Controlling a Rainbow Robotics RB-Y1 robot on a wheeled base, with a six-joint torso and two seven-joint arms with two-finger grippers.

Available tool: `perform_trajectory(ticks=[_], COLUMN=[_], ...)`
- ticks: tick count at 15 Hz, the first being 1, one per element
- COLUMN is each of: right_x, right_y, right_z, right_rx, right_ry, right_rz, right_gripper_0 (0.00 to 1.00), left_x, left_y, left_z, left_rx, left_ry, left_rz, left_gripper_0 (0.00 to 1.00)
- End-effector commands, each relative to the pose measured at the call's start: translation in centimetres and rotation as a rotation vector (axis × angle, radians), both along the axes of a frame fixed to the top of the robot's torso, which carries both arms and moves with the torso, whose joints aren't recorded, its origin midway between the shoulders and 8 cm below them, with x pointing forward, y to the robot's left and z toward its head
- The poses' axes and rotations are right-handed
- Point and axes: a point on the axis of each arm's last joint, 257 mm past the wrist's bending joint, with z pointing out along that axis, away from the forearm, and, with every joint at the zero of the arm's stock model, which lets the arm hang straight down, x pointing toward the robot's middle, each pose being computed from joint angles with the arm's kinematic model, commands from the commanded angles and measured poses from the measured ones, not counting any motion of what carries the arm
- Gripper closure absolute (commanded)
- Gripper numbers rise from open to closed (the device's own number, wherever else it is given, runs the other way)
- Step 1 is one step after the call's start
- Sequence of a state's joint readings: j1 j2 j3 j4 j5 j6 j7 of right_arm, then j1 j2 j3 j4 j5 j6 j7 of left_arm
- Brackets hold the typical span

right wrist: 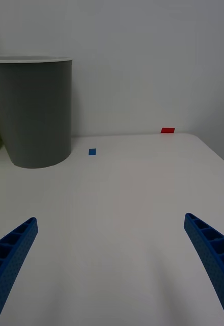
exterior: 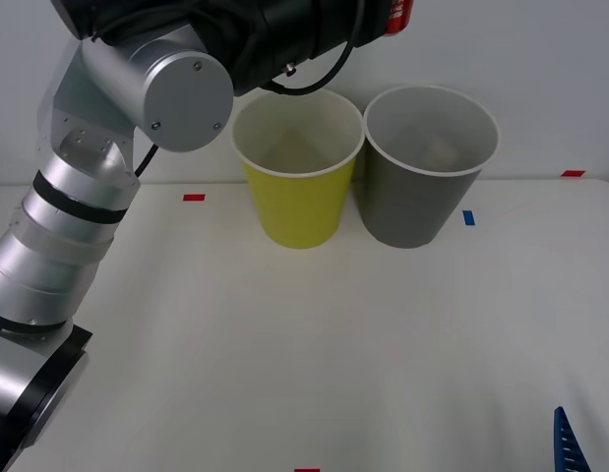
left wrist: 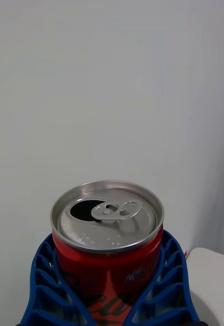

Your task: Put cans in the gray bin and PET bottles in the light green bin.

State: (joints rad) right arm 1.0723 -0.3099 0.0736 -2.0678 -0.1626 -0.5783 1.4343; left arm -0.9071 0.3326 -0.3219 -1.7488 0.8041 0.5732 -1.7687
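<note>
Gripping the red can (left wrist: 108,244) between ribbed blue fingers (left wrist: 46,285), my left claw (left wrist: 109,305) is raised high at the far side, above the bins; the can's silver top is opened, pull tab flat. On the white worktop (exterior: 314,344) the light green bin (exterior: 297,167) stands just left of the gray bin (exterior: 427,162), both smooth, round, tapered plastic. My right claw (right wrist: 112,265) hovers spread wide, empty, near right.
</note>
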Motion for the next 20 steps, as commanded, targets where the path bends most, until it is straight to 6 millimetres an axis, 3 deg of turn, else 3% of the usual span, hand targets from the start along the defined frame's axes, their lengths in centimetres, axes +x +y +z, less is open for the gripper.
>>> perform_trajectory(ticks=[1, 6, 11, 20], right_x=[0.0, 0.0, 0.0, 0.0], right_y=[0.0, 0.0, 0.0, 0.0], right_z=[0.0, 0.0, 0.0, 0.0], right_rx=[0.000, 0.000, 0.000, 0.000], right_ry=[0.000, 0.000, 0.000, 0.000], right_rz=[0.000, 0.000, 0.000, 0.000], right_gripper_0=[0.00, 0.00, 0.00, 0.00], left_x=[1.0, 3.1, 4.2, 3.5], left_y=[-2.3, -5.0, -5.8, -7.2], left_z=[-0.7, -3.6, -4.9, -6.0], left_rx=[-0.043, -0.117, -0.154, -0.189], left_ry=[0.005, 0.022, 0.054, 0.032], left_rz=[-0.023, -0.022, -0.008, -0.029], left_gripper_0=[1.00, 1.00, 1.00, 1.00])
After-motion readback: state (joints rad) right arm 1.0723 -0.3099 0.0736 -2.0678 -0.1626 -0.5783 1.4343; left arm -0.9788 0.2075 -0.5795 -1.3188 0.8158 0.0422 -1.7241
